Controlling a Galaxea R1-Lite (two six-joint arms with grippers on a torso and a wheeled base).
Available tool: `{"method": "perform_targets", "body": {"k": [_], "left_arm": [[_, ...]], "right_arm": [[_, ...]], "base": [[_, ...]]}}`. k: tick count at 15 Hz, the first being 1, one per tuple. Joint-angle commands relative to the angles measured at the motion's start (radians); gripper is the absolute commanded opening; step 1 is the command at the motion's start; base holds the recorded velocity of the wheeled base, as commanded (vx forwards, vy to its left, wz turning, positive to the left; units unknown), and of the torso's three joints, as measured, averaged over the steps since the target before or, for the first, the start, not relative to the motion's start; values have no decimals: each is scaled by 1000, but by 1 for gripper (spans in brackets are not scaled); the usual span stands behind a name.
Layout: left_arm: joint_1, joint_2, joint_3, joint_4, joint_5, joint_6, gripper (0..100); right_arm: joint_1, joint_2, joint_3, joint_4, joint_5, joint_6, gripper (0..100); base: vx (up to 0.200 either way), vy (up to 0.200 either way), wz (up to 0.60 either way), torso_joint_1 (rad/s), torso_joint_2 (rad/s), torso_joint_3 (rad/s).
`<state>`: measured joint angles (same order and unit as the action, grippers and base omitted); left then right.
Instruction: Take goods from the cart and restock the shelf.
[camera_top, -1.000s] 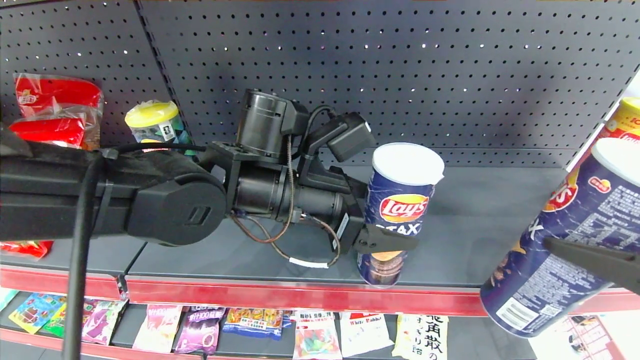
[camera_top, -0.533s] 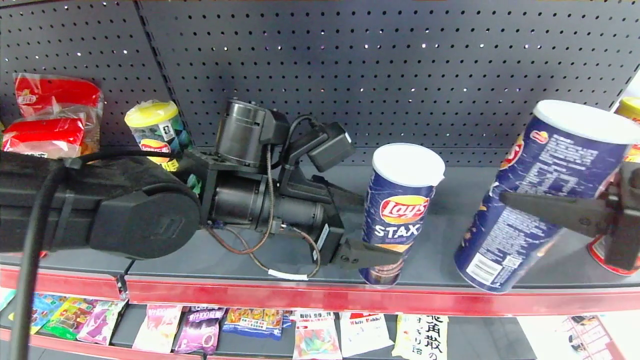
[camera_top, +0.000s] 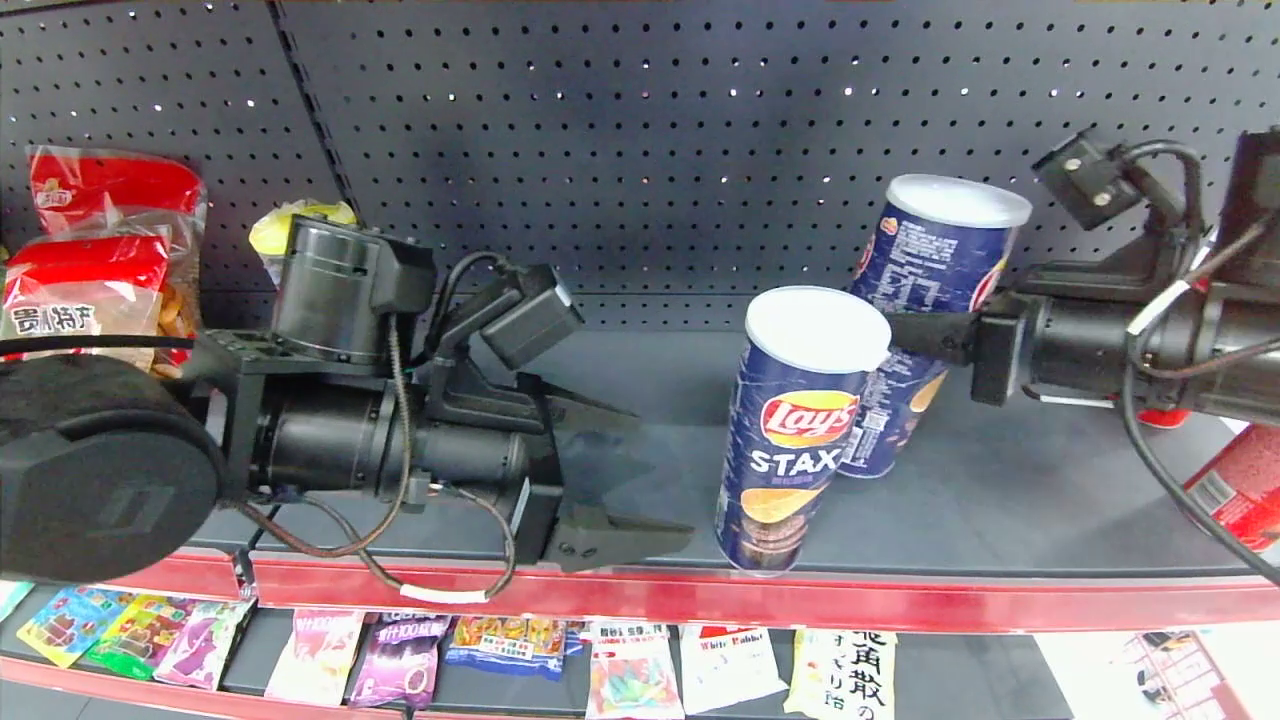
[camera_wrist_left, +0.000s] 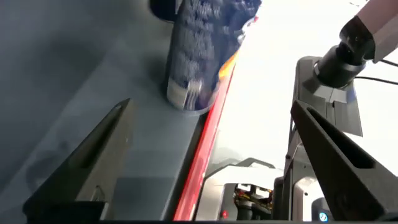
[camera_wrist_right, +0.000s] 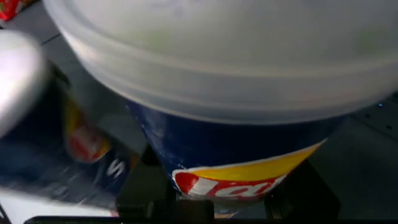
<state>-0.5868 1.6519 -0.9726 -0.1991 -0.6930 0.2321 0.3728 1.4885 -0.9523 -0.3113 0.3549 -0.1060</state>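
Grey metal shelf (camera_top: 1000, 500), pegboard wall (camera_top: 650, 150) behind. Blue cylindrical chip can (camera_top: 805, 420) upright at front edge; left gripper (camera_top: 660, 472) spread at its 9 o'clock. Right gripper (camera_top: 915, 335) clamps tilted second blue can (camera_top: 925, 260), 1 o'clock.

front can (camera_top: 805, 430): a dark blue chip tube with a white lid is standing upright at the front edge of the shelf (camera_top: 1010, 510), about midway along it.
rear can (camera_top: 930, 290): a matching blue tube with a white lid is leaning, its top tipping toward the right end of the shelf; it is sitting just behind the front can, its lower part partly hidden by it.
rear can, grip: the right tool (camera_top: 905, 332) is clamping its side below the lid.
rear can, base: it is unclear whether the base is touching the shelf.
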Motion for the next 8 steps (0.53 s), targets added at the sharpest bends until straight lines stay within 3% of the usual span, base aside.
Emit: {"method": "perform_targets", "body": {"k": [1,4,8], "left_arm": [[47,-73,51,0,1,0,100],[110,-118,98,0,0,1,100],[116,-141,121,0,0,-5,100]], "right_arm": [[-6,136,-68,-11,3,-3,0],[-3,243,-180,-15,4,-6,0],[9,320,-255,-15,10,-17,0]], "base": [[0,0,0,0,0,0],[0,0,0,0,0,0],[0,0,0,0,0,0]]}}
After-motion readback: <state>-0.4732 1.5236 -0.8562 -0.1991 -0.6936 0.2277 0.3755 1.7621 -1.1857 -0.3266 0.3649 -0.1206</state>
